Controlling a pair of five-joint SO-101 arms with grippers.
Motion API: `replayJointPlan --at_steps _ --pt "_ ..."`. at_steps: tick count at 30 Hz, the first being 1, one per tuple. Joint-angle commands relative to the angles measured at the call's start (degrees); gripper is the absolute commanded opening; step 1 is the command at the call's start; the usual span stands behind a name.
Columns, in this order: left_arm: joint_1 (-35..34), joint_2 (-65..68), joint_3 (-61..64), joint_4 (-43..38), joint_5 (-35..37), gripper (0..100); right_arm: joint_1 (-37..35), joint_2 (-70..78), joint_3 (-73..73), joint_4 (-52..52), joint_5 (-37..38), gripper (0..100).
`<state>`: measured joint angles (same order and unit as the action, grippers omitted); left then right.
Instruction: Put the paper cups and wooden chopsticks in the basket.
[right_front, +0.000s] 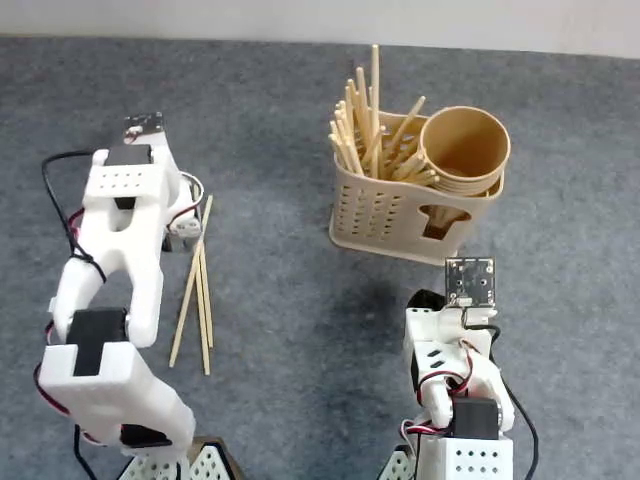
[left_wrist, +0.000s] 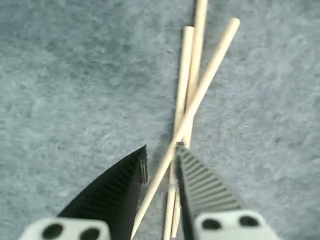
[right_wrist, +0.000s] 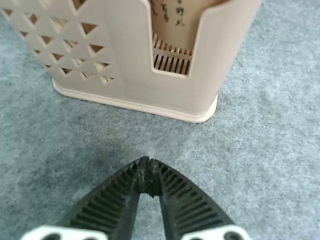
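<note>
the left end effector (left_wrist: 162, 150) sits open astride loose chopsticks (left_wrist: 184, 75) (right end effector (right_wrist: 149, 167) closed, empty, near the basket (right_wrist: 125, 70)).

The beige slotted plastic basket (right_wrist: 125, 60) runs off the right wrist view's edge, its rim lost. The stacked brown paper cups (right_front: 465, 145) at the basket's 3 o'clock side sink behind its wall (how many, I can't tell). The loose pale wooden chopsticks (left_wrist: 192, 90) slip beneath the left gripper (left_wrist: 162, 148), all cut by the left wrist view's edge; some 12 o'clock ends tuck under the white plastic arm (right_front: 120, 230).
</note>
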<state>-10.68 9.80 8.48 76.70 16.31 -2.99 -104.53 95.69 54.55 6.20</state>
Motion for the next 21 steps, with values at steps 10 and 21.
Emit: replayJointPlan --at_steps 10,21 --pt "1.1 1.0 -1.9 -3.6 -1.8 7 0.7 -0.9 8.8 -0.8 -0.2 0.5" --pt "1.8 17.6 -15.3 -1.0 -5.4 7 0.7 -0.9 8.8 -0.8 -0.2 0.5"
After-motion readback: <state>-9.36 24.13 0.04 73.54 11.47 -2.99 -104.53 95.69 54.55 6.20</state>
